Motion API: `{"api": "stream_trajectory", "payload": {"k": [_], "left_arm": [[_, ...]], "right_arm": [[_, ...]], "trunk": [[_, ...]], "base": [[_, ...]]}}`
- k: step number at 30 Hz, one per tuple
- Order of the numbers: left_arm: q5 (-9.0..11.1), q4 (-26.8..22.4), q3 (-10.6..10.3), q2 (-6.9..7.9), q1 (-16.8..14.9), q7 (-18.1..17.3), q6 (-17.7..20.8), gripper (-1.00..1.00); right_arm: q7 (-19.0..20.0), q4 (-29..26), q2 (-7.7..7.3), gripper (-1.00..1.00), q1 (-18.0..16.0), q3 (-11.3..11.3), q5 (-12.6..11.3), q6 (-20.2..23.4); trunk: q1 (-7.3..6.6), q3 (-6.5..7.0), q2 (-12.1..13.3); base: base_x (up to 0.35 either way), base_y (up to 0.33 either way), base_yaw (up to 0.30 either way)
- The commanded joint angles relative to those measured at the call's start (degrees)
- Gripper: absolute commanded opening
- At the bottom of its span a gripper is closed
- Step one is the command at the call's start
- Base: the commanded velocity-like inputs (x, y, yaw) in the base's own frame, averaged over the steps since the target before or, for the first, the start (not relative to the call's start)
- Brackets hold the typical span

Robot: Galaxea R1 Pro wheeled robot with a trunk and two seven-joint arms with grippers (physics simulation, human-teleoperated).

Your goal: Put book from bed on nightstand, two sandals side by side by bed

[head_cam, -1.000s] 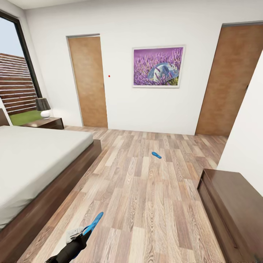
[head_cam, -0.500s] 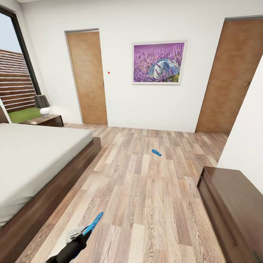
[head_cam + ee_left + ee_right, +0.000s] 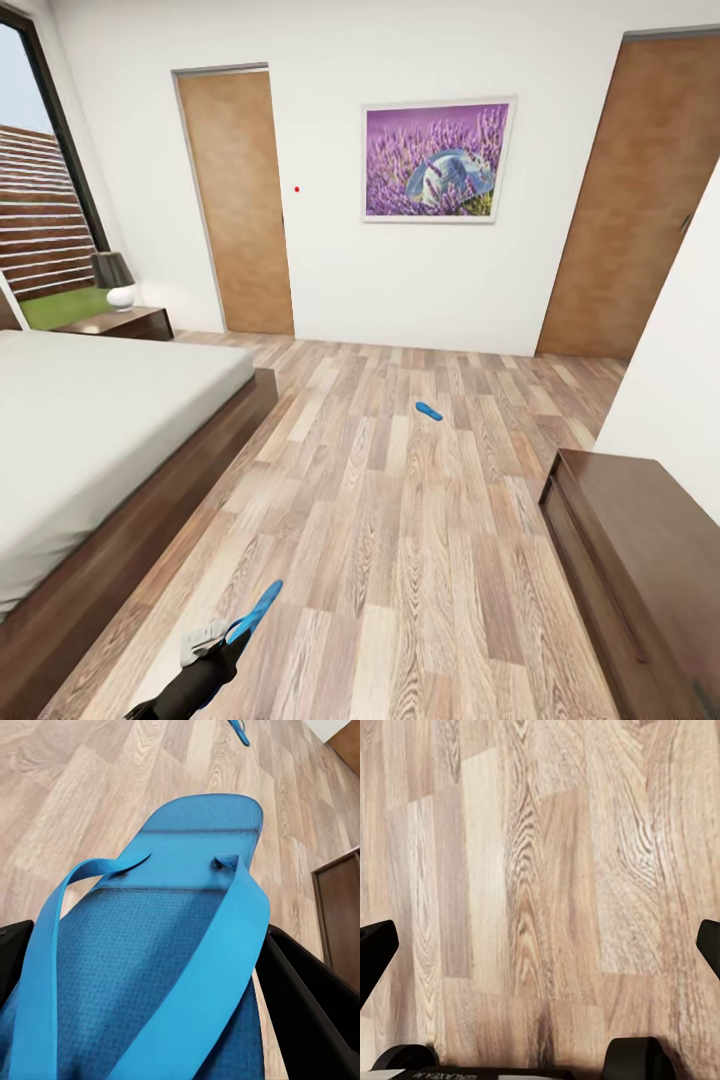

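Bed (image 3: 90,420), wide, pale grey mattress on dark wood frame, fills the room's left. Left claw (image 3: 222,640) grips one bright blue flip-flop sandal (image 3: 161,967); its twin (image 3: 429,411) lies mid-floor. Right claw (image 3: 540,945) gapes wide, empty. Risk: the floppy sole slipping free during travel.

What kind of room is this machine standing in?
Most likely a bedroom: a large bed with a pale grey-white mattress, a small dark wooden nightstand carrying a dark-shaded lamp, and a wood-plank floor.
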Motion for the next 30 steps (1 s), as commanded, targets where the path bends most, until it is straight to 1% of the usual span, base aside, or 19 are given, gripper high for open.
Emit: {"api": "stream_trajectory", "payload": {"k": [1,8,14,30], "left_arm": [[0.05,0.08,0.22,-0.01,-0.06,-0.25,-0.12,-1.00],[0.05,0.08,0.23,-0.01,-0.06,-0.27,-0.13,-1.00],[0.05,0.08,0.24,-0.01,-0.06,-0.28,-0.12,-1.00],[0.05,0.08,0.24,-0.01,-0.06,-0.28,-0.12,-1.00]], "right_arm": [[0.21,0.00,0.00,1.00,-0.03,-0.11,-0.52,0.60],[0.17,0.01,0.00,1.00,-0.03,-0.11,-0.52,0.55],[0.14,-0.01,0.00,1.00,-0.03,-0.11,-0.52,0.53],[0.14,0.09,0.00,1.00,-0.03,-0.11,-0.52,0.53]], "trunk": [[-0.01,-0.15,-0.03],[-0.01,-0.78,-0.03],[-0.01,-1.22,-0.03],[-0.01,-1.30,-0.03]], "base": [[0.000,0.000,0.000],[0.000,0.000,-0.007],[0.000,0.000,-0.088],[0.000,0.000,-0.009]]}}
